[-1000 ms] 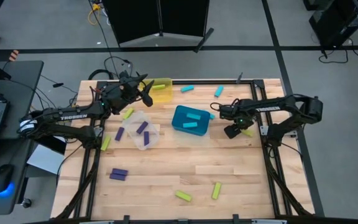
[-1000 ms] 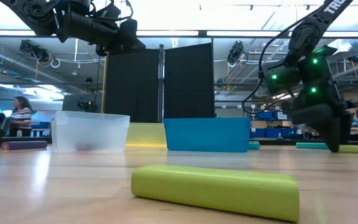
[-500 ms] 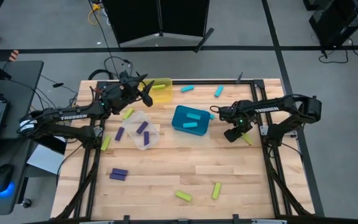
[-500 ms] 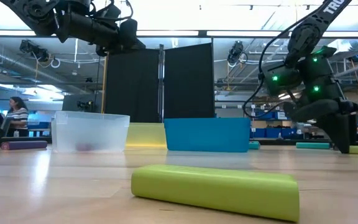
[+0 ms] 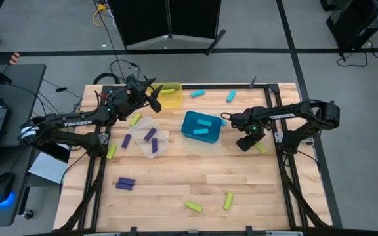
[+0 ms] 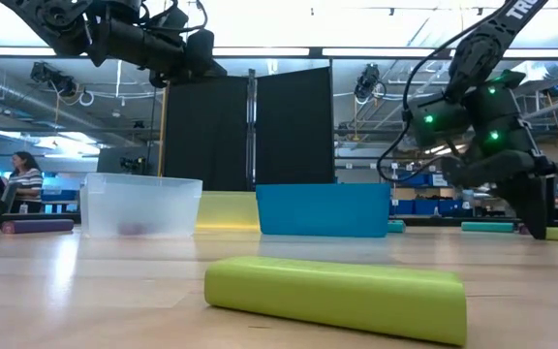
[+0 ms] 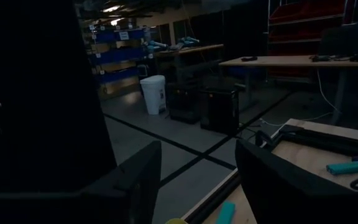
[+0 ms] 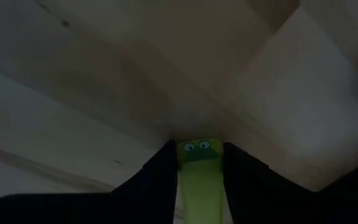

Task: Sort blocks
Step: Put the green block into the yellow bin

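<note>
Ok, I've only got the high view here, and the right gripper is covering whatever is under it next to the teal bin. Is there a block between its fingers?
Observer: Yes. The right wrist view shows a yellow-green block between the fingers of the right gripper, which sit against both of its long sides.
Operator: Is it off the table?
Observer: It doesn't look like it. In the low view that gripper reaches right down to the tabletop.
Operator: And is the left gripper holding anything?
Observer: No. The left wrist view shows the left gripper open with nothing between its fingers.
</note>
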Tool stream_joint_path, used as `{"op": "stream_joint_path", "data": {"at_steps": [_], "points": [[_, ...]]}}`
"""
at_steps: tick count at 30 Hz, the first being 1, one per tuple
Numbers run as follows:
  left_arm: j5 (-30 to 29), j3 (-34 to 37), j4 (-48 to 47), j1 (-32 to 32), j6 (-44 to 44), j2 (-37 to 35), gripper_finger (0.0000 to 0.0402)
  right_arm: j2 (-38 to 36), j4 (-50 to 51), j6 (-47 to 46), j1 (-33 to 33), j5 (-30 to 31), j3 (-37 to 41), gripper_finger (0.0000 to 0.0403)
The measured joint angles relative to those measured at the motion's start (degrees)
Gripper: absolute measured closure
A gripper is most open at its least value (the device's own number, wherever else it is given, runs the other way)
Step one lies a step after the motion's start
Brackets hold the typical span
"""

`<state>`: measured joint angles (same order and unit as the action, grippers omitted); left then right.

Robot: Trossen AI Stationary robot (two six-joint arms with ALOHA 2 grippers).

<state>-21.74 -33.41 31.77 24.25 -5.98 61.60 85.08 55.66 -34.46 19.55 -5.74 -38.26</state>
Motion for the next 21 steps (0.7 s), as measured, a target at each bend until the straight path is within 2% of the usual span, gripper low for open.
{"op": "stream_joint_path", "data": {"at_steps": [11,21], "points": [[0.0,0.0,0.0,0.0,0.0,0.0,0.0188,-0.7,-1.9,-0.4,0.0,3.2,-0.1,0.0295],[0.0,0.0,0.0,0.0,0.0,0.0,0.0188,-10.0,-6.1,-1.6,0.1,9.2,0.1,0.0295]]}}
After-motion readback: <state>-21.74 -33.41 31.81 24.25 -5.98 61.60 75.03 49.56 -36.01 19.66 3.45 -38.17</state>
